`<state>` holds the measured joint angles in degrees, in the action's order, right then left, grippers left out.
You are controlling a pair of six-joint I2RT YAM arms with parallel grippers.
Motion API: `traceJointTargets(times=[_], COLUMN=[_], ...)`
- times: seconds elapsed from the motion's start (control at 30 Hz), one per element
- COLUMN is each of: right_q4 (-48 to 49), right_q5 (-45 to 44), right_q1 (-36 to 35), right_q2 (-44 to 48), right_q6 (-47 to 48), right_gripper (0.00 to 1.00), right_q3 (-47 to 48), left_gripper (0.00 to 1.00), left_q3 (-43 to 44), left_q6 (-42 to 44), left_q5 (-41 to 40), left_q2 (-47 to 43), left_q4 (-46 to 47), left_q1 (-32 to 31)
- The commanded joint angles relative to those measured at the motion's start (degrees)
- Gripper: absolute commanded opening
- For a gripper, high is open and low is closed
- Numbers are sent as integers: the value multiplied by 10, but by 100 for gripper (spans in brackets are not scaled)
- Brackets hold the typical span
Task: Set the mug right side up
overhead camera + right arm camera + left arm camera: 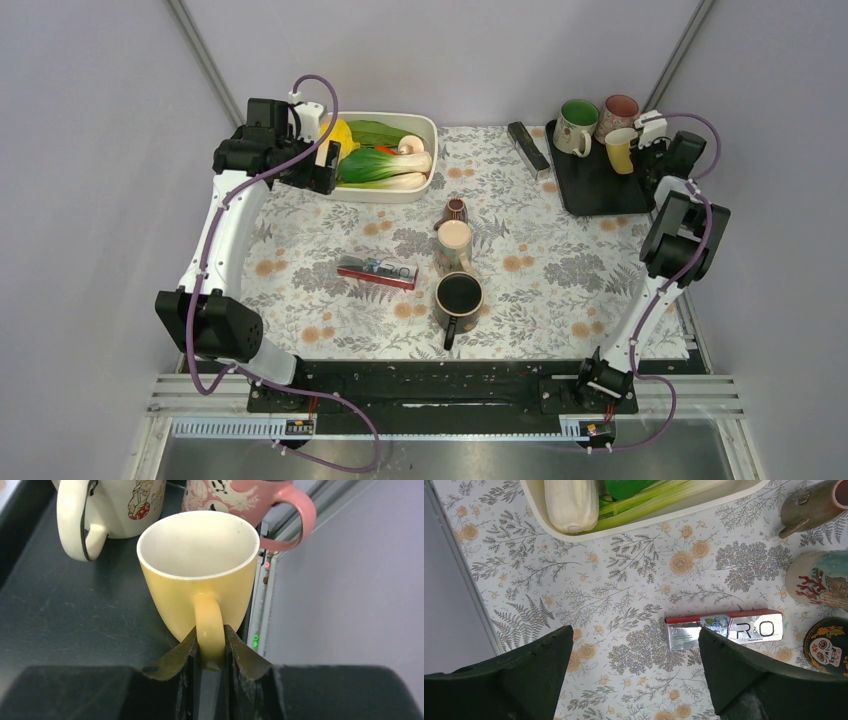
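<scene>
My right gripper [210, 642] is clamped on the handle of the yellow mug [199, 565], mouth-up over the black tray [60, 625] just beside a pink mug [240, 495], while my left gripper [634, 632] hangs wide open above the floral tablecloth [634, 580]

Bright even light; soft shadows; glare on foil pack [749, 628]; yellow mug [200, 565] sharp, foreground blurred.

Floral table [560, 290] holds tray [590, 195], dish [432, 150], mugs [454, 245], packet [377, 271].
</scene>
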<state>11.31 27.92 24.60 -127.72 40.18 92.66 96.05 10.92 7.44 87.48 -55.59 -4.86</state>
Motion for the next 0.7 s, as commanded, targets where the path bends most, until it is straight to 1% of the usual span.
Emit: traceJointTargets(times=[0.0,0.13,0.2,0.27,0.33,0.47,0.67], right_q4=[76,244,281,305,329,336,258], right_q5=[31,-1,-12,-57,-84,-127,-126], right_q1=[15,15,15,14,13,2,-23], right_q2=[37,55,53,55,55,62,53], right_q6=[-214,-371,-410,-461,-496,-518,-434], right_gripper=[0,0,0,0,0,0,0], right_q3=[19,-62,-77,-91,-102,-116,-69], left_gripper=[99,99,99,99,99,99,99], left_q3=[27,30,31,32,36,43,42], left_q6=[-1,-1,-2,-2,-3,-5,-5], left_q5=[2,7,13,15,15,19,19], left_q2=[-2,-4,-5,-3,-1,0,-5], left_q4=[20,20,20,20,20,20,20], left_q1=[5,5,5,5,5,5,5])
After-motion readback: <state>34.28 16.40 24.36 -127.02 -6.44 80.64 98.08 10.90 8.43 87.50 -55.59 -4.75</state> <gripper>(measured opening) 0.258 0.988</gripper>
